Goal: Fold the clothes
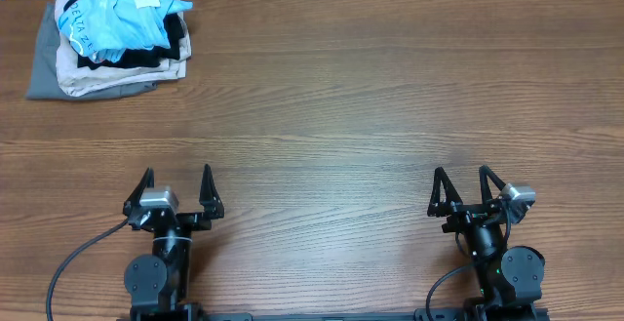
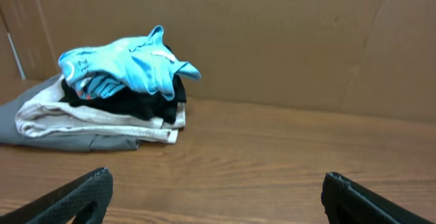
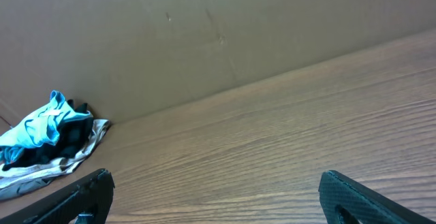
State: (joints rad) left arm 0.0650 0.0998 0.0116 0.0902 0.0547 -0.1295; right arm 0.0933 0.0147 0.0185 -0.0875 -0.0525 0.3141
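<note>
The clothes, a crumpled sky-blue T-shirt (image 1: 119, 14) with a white tag, lie on top of a pile at the table's far left corner. The left wrist view shows the T-shirt (image 2: 126, 67) ahead and to the left; the right wrist view has it (image 3: 39, 127) far off at the left. My left gripper (image 1: 176, 178) stands open near the front edge on the left, nothing between its fingers (image 2: 85, 195). Near the front edge on the right, my right gripper (image 1: 460, 178) is open and empty too. Both are far from the pile.
Under the T-shirt lie a black garment (image 1: 161, 53), a beige folded one (image 1: 93, 75) and a grey one (image 1: 41, 72). A brown cardboard wall (image 2: 272, 40) stands behind the wooden table (image 1: 351, 106).
</note>
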